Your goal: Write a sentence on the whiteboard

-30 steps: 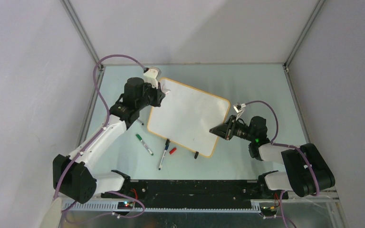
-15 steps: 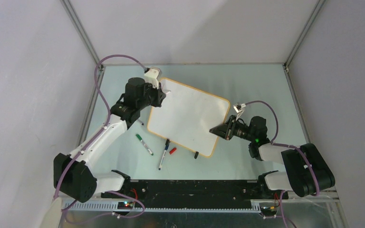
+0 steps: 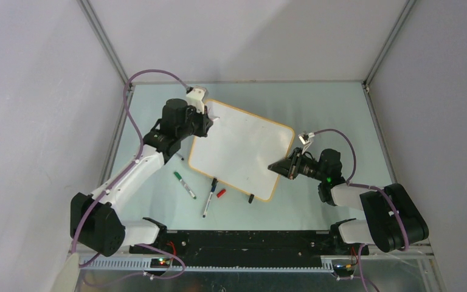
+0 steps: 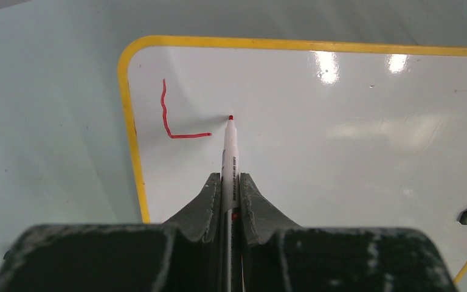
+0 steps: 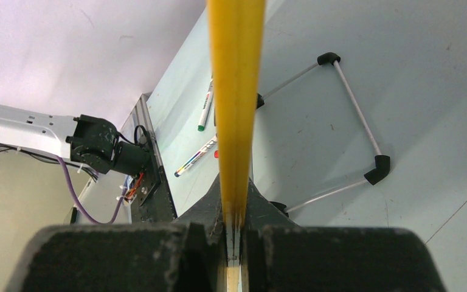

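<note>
Your whiteboard [image 3: 241, 149] lies around the middle of the bench [image 3: 316, 109], turned at an angle so that one rounded corner points toward the far-left corner of the bench and the opposite one toward the near-right side.

Your left arm [image 3: 140, 170] reaches to that far-left corner of the board. Its jaws are closed narrow on a red marker [image 4: 229, 158], which sticks straight out ahead of them. The red tip sits at the white surface just inside the corner, and its shadow meets it there, though you cannot tell for sure whether it is pressing down. Just beside the tip, toward the yellow frame, you have one red stroke [image 4: 173, 118] shaped like an "L": a wavy upright and a short foot. The remaining white surface shows only glare from the lights.

Your right arm [image 3: 340, 191] comes in from the near-right side. Its jaws are pinched tight on the board's yellow edge, close to the near-right corner; in the right wrist view the frame runs straight up out of them. Beyond it a thin wire leg [image 5: 346, 109] with black ends rests on the bench.

Along the board's near-left edge lie a green-capped marker [image 3: 184, 185], a second marker [image 3: 209, 198] and a red cap [image 3: 221, 193]. A black clip foot [image 3: 251, 198] sits at the near edge.
</note>
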Robot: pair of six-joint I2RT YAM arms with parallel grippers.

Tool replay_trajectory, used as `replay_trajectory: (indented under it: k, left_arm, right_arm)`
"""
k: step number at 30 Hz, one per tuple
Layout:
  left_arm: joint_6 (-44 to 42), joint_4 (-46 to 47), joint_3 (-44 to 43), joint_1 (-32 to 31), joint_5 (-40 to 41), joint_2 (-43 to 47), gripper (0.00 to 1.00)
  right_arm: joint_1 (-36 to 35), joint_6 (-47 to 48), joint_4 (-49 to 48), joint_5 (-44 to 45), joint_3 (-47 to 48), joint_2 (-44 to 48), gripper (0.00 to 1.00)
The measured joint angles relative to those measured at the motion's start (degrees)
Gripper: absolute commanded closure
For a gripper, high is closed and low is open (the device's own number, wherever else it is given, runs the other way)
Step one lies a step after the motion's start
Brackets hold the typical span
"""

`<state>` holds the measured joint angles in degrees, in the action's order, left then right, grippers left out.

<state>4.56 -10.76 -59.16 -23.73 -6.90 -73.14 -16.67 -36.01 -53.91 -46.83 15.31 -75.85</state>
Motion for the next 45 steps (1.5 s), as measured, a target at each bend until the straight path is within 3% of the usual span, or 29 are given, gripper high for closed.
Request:
replay_trajectory:
  k: [45]
  left_arm:
    - [4.07,3.56,-0.55,3.67,-3.74,-1.86,1.00]
  right_arm:
    - [0.00,-0.20,0.04,0.35,0.00,0.00,0.94]
